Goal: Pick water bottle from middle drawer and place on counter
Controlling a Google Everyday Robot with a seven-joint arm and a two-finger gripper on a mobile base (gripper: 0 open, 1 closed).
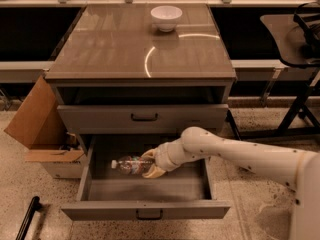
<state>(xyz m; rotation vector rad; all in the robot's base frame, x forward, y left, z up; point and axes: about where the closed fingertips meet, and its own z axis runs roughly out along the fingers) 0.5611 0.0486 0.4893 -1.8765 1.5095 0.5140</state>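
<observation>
The water bottle [127, 164] is held sideways in my gripper, lifted off the open middle drawer's floor, white cap pointing left. My gripper [150, 164] reaches over the drawer from the right. Its fingers [153, 173] close around the bottle's right end, one above and one below. The white arm [235, 151] stretches from the lower right corner across the drawer's right side. The counter [115, 44] is the glossy brown top of the cabinet above, with a curved light reflection on it.
A white bowl [166, 17] stands at the back of the counter. The upper drawer [144, 118] is shut. A brown cardboard box [35, 119] leans at the cabinet's left. A dark side table and stand [295, 39] are at the right. A black bar [27, 219] lies at lower left.
</observation>
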